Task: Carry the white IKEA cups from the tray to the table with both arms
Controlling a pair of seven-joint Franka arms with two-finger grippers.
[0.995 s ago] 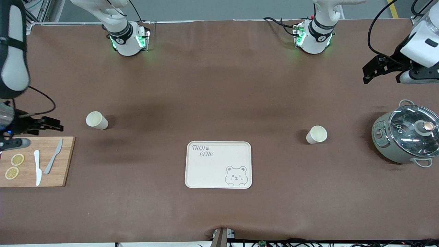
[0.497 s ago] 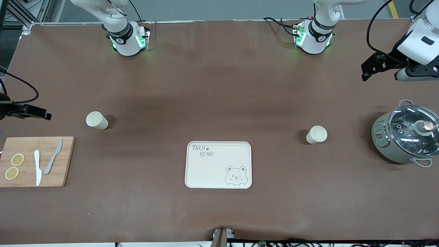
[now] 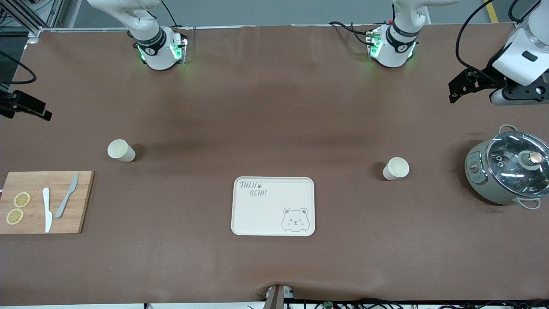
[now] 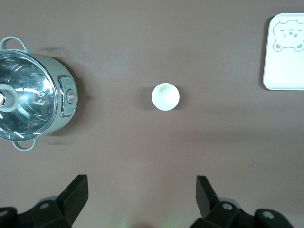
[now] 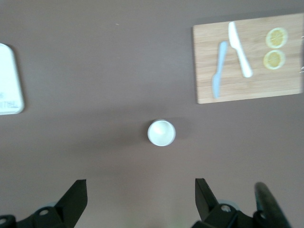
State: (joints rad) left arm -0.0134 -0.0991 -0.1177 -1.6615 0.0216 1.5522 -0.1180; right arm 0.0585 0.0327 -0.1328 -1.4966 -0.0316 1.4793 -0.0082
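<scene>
Two white IKEA cups stand upright on the brown table, one (image 3: 121,150) toward the right arm's end, one (image 3: 396,168) toward the left arm's end. The cream bear tray (image 3: 273,206) lies between them, nearer to the front camera, with nothing on it. My left gripper (image 3: 455,90) hangs open and empty over the table at the left arm's end; in the left wrist view (image 4: 141,199) its cup (image 4: 165,97) lies well clear of the fingers. My right gripper (image 3: 36,111) hangs open and empty at the right arm's end; in the right wrist view (image 5: 141,202) its cup (image 5: 161,132) is apart from it.
A grey pot with a glass lid (image 3: 508,169) stands at the left arm's end, beside that cup. A wooden cutting board (image 3: 43,201) with two knives and two lemon slices lies at the right arm's end. The tray's edge shows in both wrist views (image 4: 285,57) (image 5: 9,80).
My right gripper has left the spot over the cutting board and moved toward the robots' bases. My left gripper has shifted slightly. Cups and tray have not moved.
</scene>
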